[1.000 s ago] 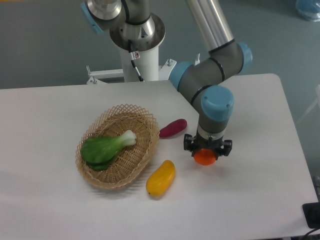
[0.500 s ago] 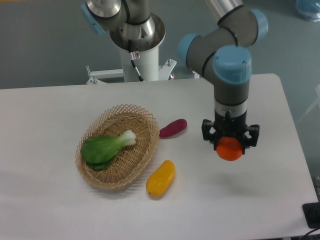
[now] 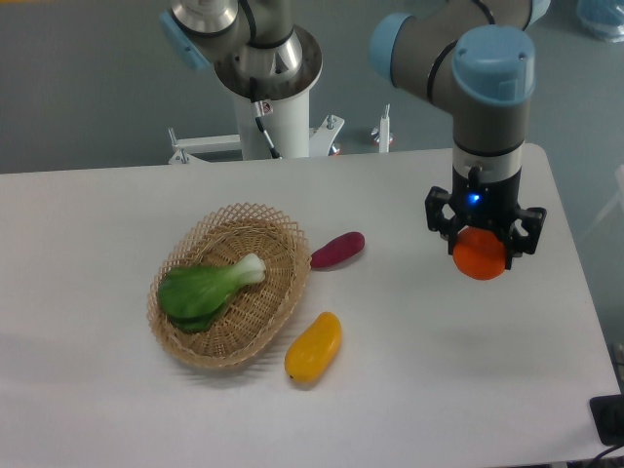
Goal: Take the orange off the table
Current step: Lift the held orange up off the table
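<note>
The orange (image 3: 480, 259) is a small bright-orange ball held between the black fingers of my gripper (image 3: 482, 246), which is shut on it. It hangs in the air above the right part of the white table (image 3: 390, 390), well clear of the surface. The top edge of the orange is hidden behind the gripper body. The arm's grey and blue wrist stands upright over it.
A wicker basket (image 3: 185, 331) with a green leafy vegetable (image 3: 205, 289) sits left of centre. A purple oblong vegetable (image 3: 337, 250) lies beside the basket's right rim, and a yellow-orange mango-like fruit (image 3: 314, 346) lies in front of it. The robot base (image 3: 268, 78) stands behind the table.
The gripper has risen and moved to the right with the orange in it, from beside the purple vegetable and low over the table to high above the table's right side.
</note>
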